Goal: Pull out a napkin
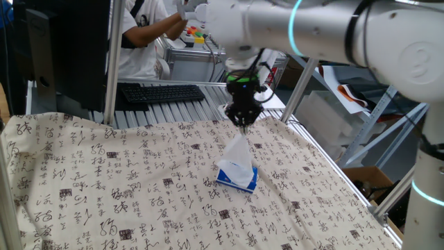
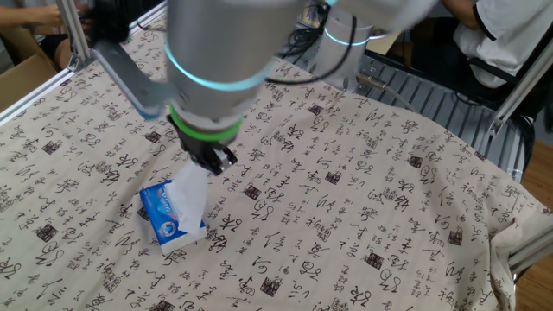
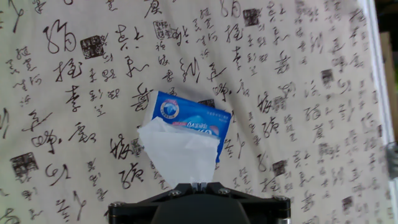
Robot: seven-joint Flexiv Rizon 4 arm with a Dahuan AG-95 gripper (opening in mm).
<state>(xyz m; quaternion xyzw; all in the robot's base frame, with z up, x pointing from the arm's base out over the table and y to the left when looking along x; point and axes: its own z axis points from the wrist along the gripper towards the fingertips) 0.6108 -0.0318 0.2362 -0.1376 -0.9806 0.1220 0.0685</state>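
Thin, soft white paper napkin [image 1: 236,154] partly drawn out of the small blue-and-white rectangular tissue pack [image 1: 238,178], stretched into a narrowing sheet from the pack's slot up to the two-finger gripper [image 1: 243,124]. Pinched at its top edge between the closed fingers, as seen in the hand view where the sheet [image 3: 180,152] tapers into the black gripper body at the bottom of the frame. Lower end apparently still inside the pack [image 3: 193,121]; not fully free yet.

Likely very light and limp, with no stiffness of its own; prone to tearing if jerked or gripped by too small a corner. Best held by a bunched fold near the upper edge, as now, and drawn straight up. Pack [image 2: 171,216] also light, so liable to lift or slide on the calligraphy-printed cloth covering the tabletop [image 1: 104,180] if friction in the slot holds.

Arm reaching in from above, wrist pointing nearly straight down, gripper [image 2: 212,164] poised well above the pack and a little to one side, napkin [image 2: 192,197] taut between them.
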